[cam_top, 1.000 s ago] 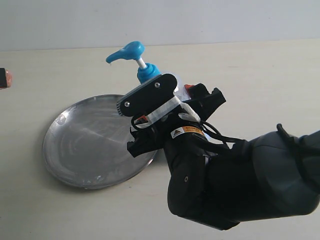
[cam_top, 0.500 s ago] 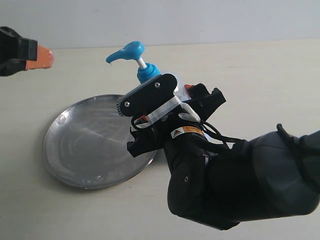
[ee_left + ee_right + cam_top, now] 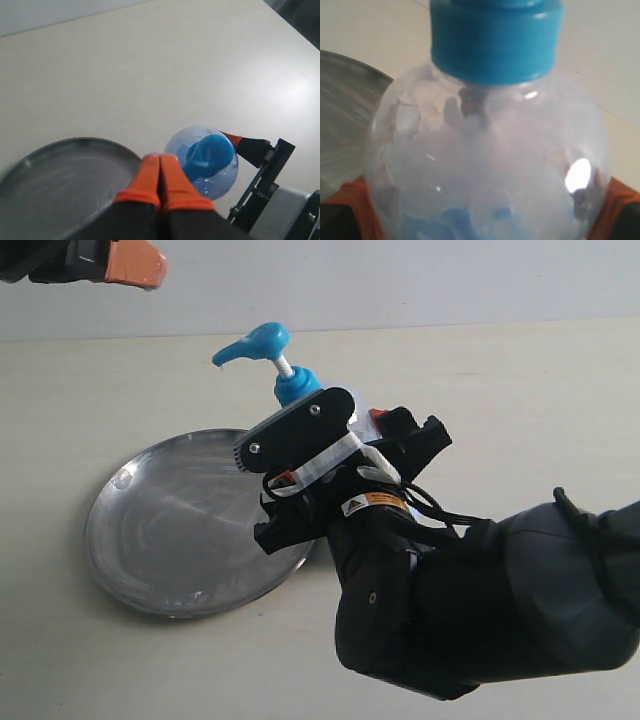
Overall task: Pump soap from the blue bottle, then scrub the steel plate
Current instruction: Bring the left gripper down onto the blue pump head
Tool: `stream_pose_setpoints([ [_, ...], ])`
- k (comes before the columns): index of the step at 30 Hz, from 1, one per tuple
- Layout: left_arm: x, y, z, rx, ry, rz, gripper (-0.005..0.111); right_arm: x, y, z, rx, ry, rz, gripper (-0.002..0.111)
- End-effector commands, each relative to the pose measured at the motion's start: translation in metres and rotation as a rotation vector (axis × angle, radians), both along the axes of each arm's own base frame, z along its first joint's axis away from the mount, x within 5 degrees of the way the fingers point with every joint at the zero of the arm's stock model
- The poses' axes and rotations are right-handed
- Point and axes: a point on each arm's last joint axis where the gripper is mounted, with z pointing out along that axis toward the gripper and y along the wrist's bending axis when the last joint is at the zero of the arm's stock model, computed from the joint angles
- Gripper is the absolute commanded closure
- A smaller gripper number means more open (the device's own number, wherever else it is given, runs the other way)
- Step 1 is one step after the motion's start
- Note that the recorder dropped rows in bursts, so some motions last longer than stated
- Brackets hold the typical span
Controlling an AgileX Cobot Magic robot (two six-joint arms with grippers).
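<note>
Exterior view: blue bottle [image 3: 262, 344] upright at the steel plate's [image 3: 160, 530] right rim, spout pointing left. Right gripper [image 3: 300, 445] clamped round its body. Left gripper [image 3: 125, 260] raised at far left.

Left wrist view: orange fingertips [image 3: 147, 176] pressed together, holding nothing, above the plate rim beside the pump head.

Right wrist view: orange pads [image 3: 355, 201] pinching both bottle sides; pale soap [image 3: 470, 215] inside.

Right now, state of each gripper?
Left gripper: shut, holding nothing.
Right gripper: shut on the bottle.
</note>
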Motion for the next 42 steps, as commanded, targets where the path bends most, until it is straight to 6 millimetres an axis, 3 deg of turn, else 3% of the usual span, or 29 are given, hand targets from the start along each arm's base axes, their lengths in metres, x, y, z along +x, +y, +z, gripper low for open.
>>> stream_pose_setpoints([
  [1, 0.005, -0.01, 0.002, -0.044, 0.012, -0.064, 0.107, 0.003, 0.003, 0.01, 0.0, -0.07, 0.011, 0.108],
  [14, -0.001, -0.02, 0.004, -0.125, 0.039, -0.2, 0.107, 0.003, 0.003, 0.01, 0.0, -0.07, 0.011, 0.108],
  [42, 0.021, -0.033, -0.027, -0.142, 0.134, -0.237, 0.107, 0.003, 0.005, 0.012, -0.007, -0.086, 0.036, 0.108],
])
